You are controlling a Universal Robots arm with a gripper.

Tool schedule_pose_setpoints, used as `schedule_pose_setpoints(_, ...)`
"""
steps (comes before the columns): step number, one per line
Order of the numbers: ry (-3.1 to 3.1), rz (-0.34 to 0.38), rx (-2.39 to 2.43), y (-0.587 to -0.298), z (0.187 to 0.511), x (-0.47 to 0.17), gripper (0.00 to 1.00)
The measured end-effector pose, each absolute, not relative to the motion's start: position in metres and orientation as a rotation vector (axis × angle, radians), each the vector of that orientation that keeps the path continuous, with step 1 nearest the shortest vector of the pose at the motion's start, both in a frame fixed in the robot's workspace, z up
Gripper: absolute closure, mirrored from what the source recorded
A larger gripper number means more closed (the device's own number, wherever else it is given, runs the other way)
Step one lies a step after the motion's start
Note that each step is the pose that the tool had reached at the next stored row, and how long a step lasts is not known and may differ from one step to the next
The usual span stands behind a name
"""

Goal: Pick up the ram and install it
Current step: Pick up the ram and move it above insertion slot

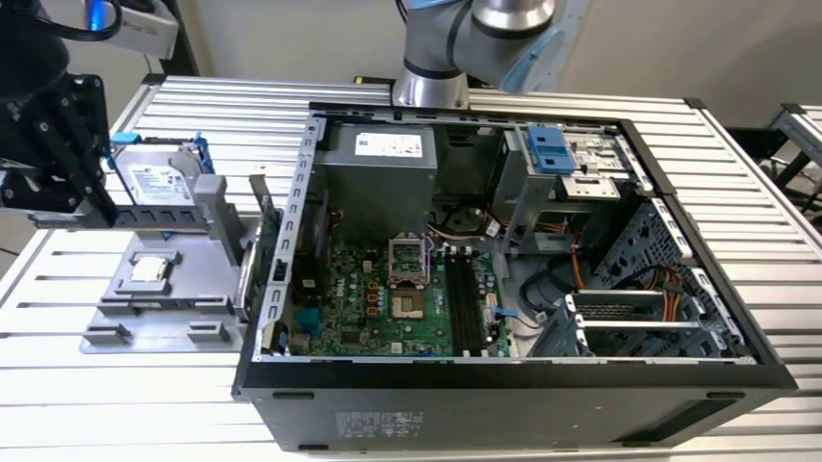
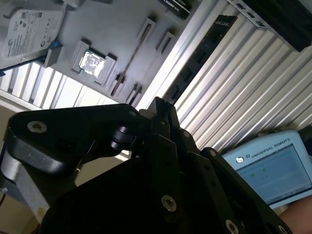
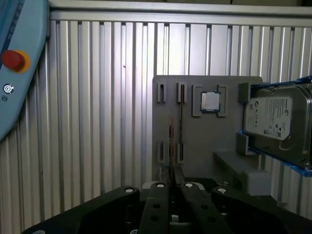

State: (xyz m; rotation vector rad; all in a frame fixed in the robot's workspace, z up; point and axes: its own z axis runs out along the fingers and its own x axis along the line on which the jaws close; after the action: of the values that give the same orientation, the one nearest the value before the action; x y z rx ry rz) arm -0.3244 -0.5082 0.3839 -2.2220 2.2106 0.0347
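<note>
Ribbed alu table [image 1: 719, 173], open PC case [image 1: 514, 395] mid-table, grey parts tray [image 1: 192, 289] just beside it on the exterior view's left. My gripper [image 2: 161, 103] hangs at that left side, near the tray.

The ram [image 2: 197, 58] sticks out sideways from my tips, long axis across the fingers [image 2: 168, 122] & roughly along the table ribs. Chip face is toward the second wrist view; in the first wrist view the ram [image 3: 170, 141] is edge-on, a thin line. Fingers are pinched narrow, nearly together, clamped near the middle of it. Both ends are free, touching nothing I can see.

Around me:
- hard drive [image 3: 275, 122] in a blue frame, standing at the tray's edge
- small square CPU [image 3: 210, 101] in a tray pocket
- thin strip [image 3: 181, 122] in a tray slot
- blue teach pendant [image 2: 273, 170] off to one side

In the exterior view, tray & hard drive sit btwn me and the case.
</note>
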Motion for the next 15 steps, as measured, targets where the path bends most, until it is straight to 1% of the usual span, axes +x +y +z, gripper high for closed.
schedule_pose_setpoints(15, 2.214, 0.043, -2.226, -0.508, 0.384, -0.273, 1.00)
